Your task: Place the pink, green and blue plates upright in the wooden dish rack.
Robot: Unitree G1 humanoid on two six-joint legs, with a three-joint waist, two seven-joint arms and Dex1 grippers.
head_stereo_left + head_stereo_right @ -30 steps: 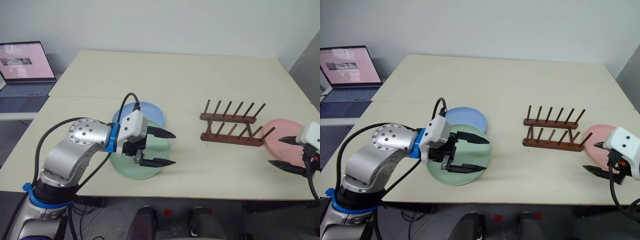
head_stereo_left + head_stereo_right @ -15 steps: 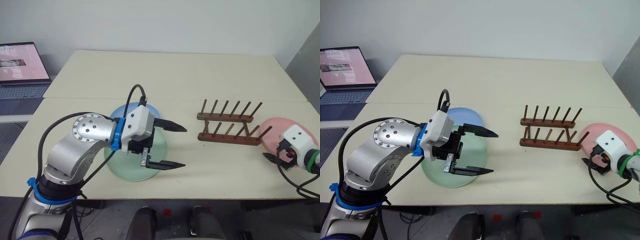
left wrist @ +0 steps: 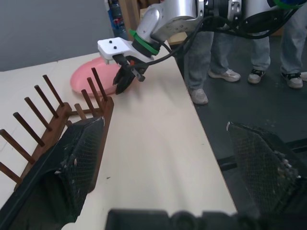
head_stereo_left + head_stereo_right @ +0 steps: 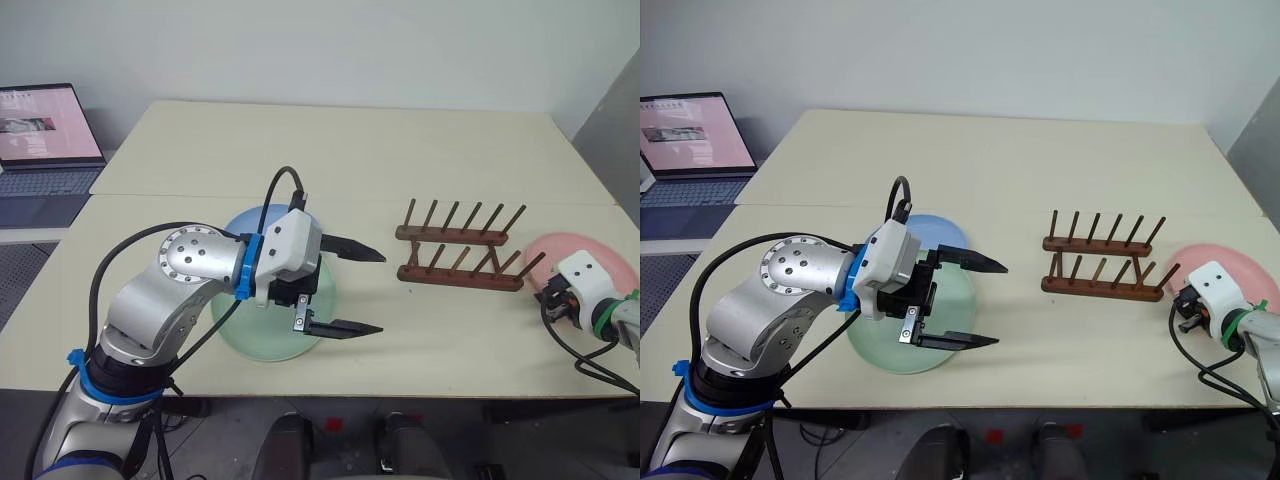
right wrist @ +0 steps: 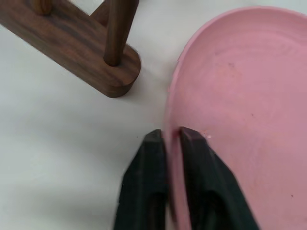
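The pink plate [image 5: 240, 96] lies flat on the table's right side, just right of the wooden dish rack [image 4: 455, 268]. My right gripper [image 5: 171, 136] is shut on its near-left rim, one finger above the rim and one below. The green plate [image 4: 255, 340] lies flat at centre-left, overlapping the blue plate [image 4: 250, 220] behind it. My left gripper [image 4: 381, 292] hovers open above the green plate's right edge, pointing toward the rack and holding nothing. The rack's pegs stand bare.
An open laptop [image 4: 45, 125] sits on a side surface at the far left. In the left wrist view, several people's legs [image 3: 249, 48] stand on the floor beyond the table's right edge [image 3: 201, 124], close to the pink plate.
My right gripper came down and forward to the pink plate's rim and shut on it. The left gripper drifted slightly toward the rack, still open. The camera view shifted a little.
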